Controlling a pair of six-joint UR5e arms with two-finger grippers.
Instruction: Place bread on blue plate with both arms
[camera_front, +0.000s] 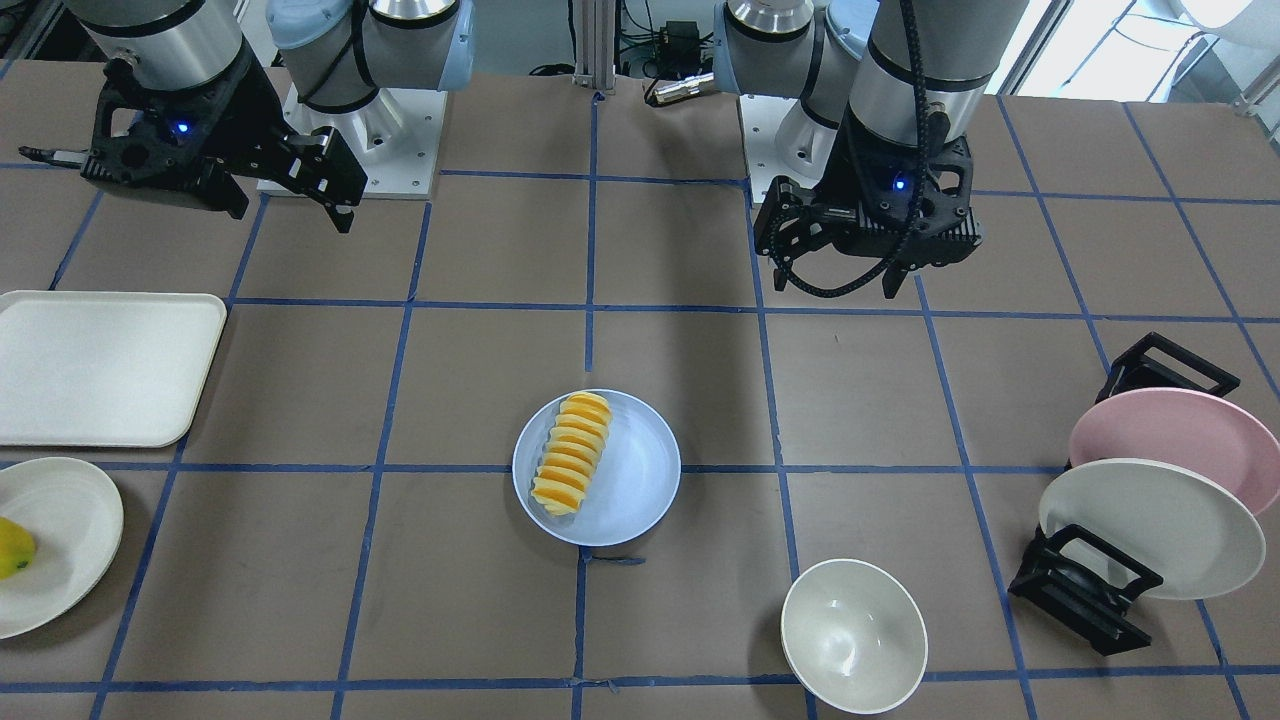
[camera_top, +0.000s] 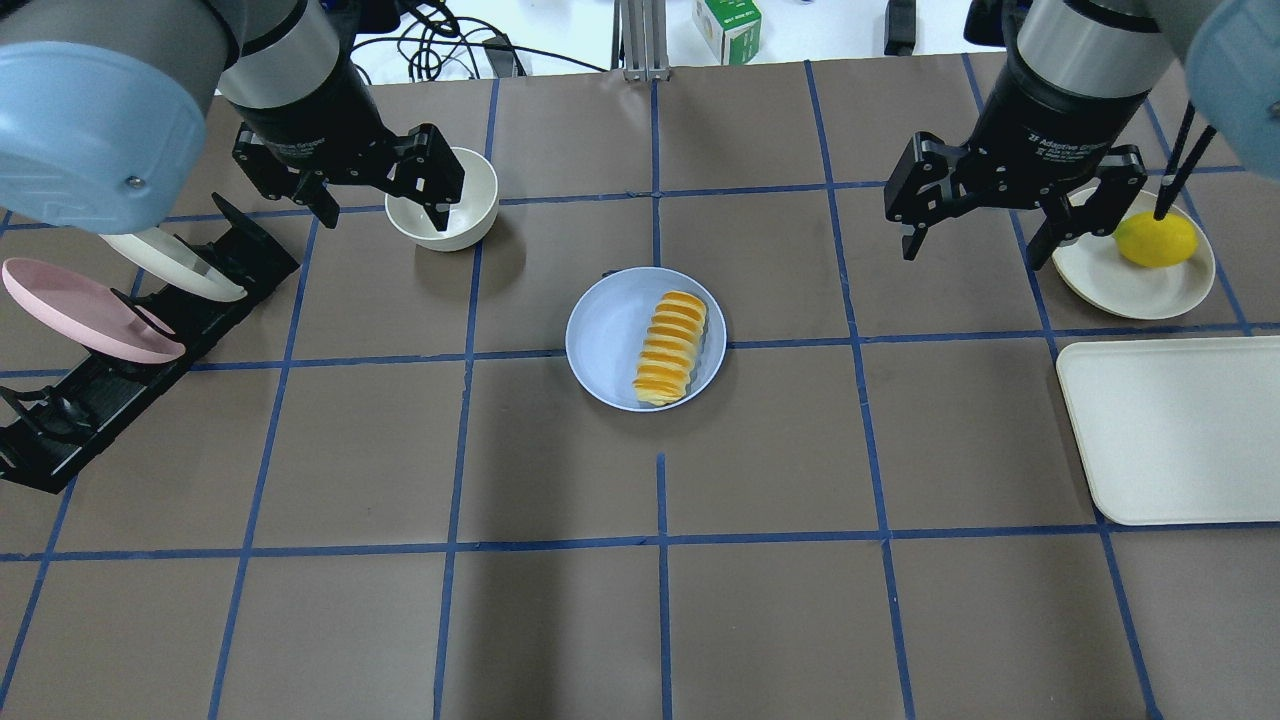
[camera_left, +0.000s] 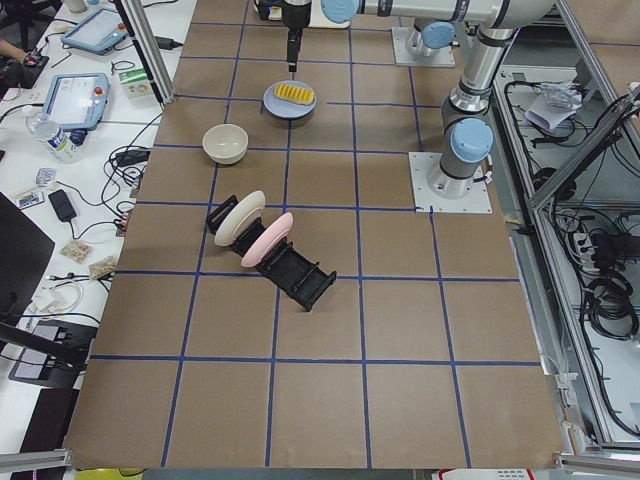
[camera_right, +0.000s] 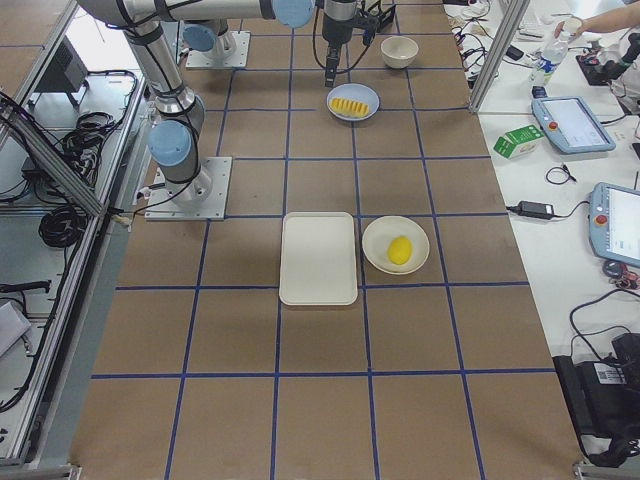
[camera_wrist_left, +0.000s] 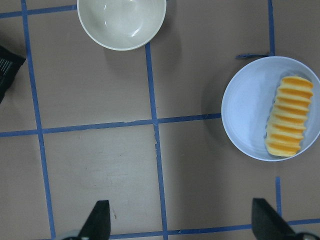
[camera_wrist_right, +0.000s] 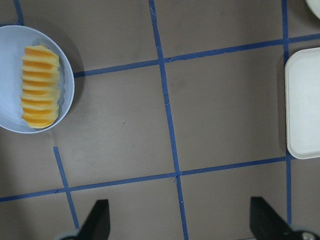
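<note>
- The bread (camera_top: 670, 347) lies on the blue plate (camera_top: 610, 340), which sits on the brown table (camera_top: 560, 620) near its middle, between the two arms.
- The loaf's long axis runs almost straight away from the robot. It is tilted a little, so the far end leans toward the robot's right and the near end toward its left.
- The loaf rests flat with its ridged orange tops facing up, on the half of the plate toward the robot's right. Its ends reach close to the rim, and the other half of the plate is bare.
- The left gripper (camera_top: 380, 205) hangs above the table, well apart from the plate on the robot's left. Its jaws are spread wide with nothing between them, and its wrist view shows both fingertips (camera_wrist_left: 100, 220) far apart over bare table.
- In the overhead view one finger crosses in front of the cream bowl (camera_top: 442, 200), but the front-facing view shows the gripper high and well away from it.
- The right gripper (camera_top: 975, 250) is likewise raised and spread wide, holding nothing. It is off to the plate's right, high above the table and well away from a cream plate (camera_top: 1100, 285) that carries a yellow fruit (camera_top: 1155, 238).
- A white tray (camera_top: 1180, 430) lies just beside that cream plate.
- A black rack (camera_top: 120, 380) on the robot's left holds a pink plate (camera_top: 85, 325) on edge.
</note>
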